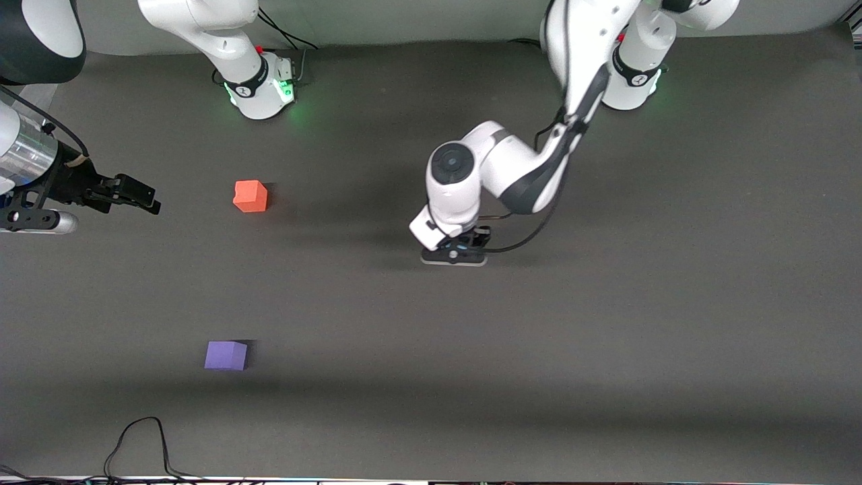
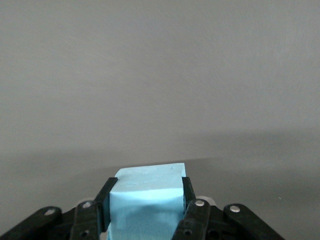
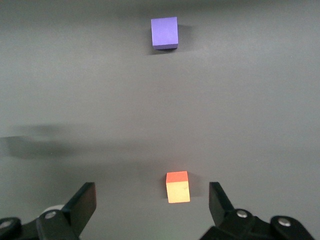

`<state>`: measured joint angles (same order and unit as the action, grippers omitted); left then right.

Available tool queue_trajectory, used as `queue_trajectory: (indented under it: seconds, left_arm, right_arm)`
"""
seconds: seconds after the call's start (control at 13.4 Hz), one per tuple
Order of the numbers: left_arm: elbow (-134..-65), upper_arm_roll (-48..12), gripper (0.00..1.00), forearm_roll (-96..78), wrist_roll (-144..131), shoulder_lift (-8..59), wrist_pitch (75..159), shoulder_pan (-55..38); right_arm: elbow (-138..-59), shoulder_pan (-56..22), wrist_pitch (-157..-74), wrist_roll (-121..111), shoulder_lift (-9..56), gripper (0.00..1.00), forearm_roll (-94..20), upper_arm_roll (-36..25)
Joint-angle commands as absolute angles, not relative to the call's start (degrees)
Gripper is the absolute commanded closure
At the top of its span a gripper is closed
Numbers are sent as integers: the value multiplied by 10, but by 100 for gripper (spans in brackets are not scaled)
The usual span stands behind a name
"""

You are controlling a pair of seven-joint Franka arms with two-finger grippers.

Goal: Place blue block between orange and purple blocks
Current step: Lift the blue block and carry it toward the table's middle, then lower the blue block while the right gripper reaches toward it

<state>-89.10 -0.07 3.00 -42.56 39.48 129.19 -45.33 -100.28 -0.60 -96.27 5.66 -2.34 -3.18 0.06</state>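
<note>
**Blue block clamped in the left gripper; orange and purple blocks lie well apart**

Front view: The left arm reaches down over the middle of the table (image 1: 673,269), its wrist pointing straight at the surface. The left gripper (image 1: 453,254) is mostly hidden under the wrist, and from here only a speck of blue shows there, so the block cannot be made out. The orange block (image 1: 250,196) sits toward the right arm's end of the table, and the purple block (image 1: 226,355) lies nearer to the front camera than the orange one, well apart from it, with bare table between them. The right gripper (image 1: 128,194) hangs at the edge of the view at the right arm's end, where that arm waits. A black cable (image 1: 135,441) loops along the table's near edge.

Left wrist view: Here the blue block (image 2: 147,200) is plain, clamped between the two black fingers (image 2: 104,197), one pressed on each side face, its top sticking out past the fingertips. Only bare table lies ahead of it.

Right wrist view: The right gripper's fingers (image 3: 85,200) stand wide apart, gripping nothing. The orange block (image 3: 177,186) shows in the gap between them, closer to one finger, down on the table. The purple block (image 3: 164,32) lies well ahead of the fingertips.
</note>
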Motion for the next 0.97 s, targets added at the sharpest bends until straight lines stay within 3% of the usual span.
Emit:
queue_trajectory:
  seconds: [0.0,0.15,0.22,0.37,0.6,0.89]
  left_arm:
    - [-862,12,54,35,-439,438,1298,-475]
    - [-862,12,52,44,-440,449,1310,-483]
    - [-862,12,42,44,-439,454,1310,-487]
    - [-862,12,0,44,-439,454,1310,-486]
    - [-853,17,0,40,-435,426,1275,-476]
    - [-851,4,0,-11,-340,307,1128,-387]
  right_arm:
    - [-986,-8,-955,54,-29,0,-42,4]
    - [-981,-9,-957,52,-29,0,-45,6]
    - [-981,-14,-958,54,-28,0,-46,9]
    - [-982,-53,-961,97,-23,0,-50,11]
    - [-983,-117,-980,130,-11,0,-51,11]
    - [-982,-199,-1035,227,33,0,-51,11]
